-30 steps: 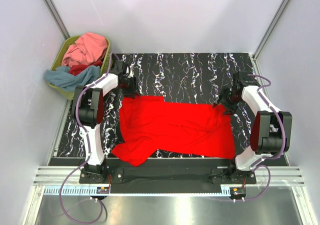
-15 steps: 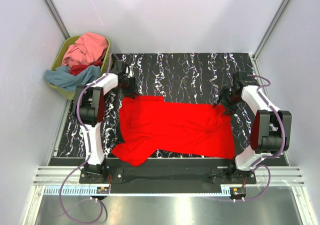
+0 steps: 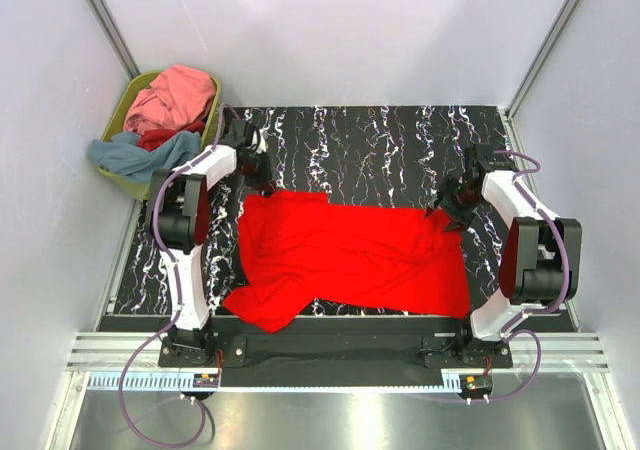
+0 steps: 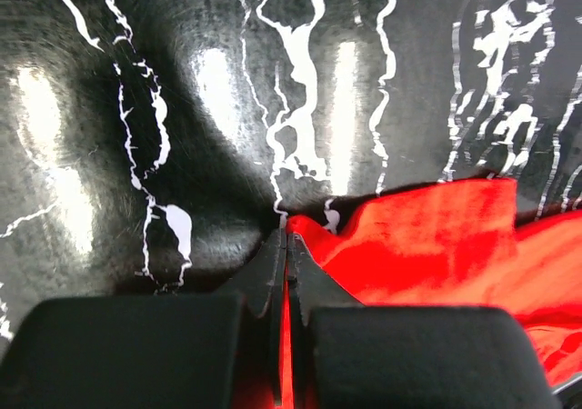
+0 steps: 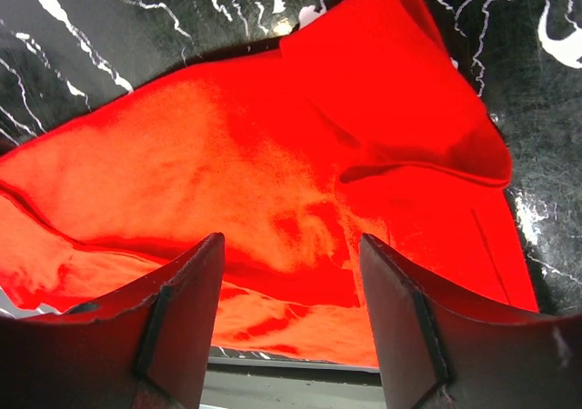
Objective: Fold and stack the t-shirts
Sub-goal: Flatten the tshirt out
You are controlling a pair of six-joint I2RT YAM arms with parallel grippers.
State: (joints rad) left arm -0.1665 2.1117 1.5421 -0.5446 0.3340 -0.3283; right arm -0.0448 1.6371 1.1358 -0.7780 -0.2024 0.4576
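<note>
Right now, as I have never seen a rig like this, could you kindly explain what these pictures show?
Two robot arms are bolted at the near edge of a black marbled table. One picture looks down from above; the other two come from cameras on each wrist. A red t-shirt lies spread on the table, and other shirts fill a green basket at the far left. The left gripper is shut on the shirt's far left corner; the right gripper hangs open over its other end.

I see a black, white-veined table top [image 3: 380,140] showing bright glare. Pale grey walls [image 3: 330,30] enclose three sides; an aluminium rail [image 3: 110,350] borders the near edge.
</note>
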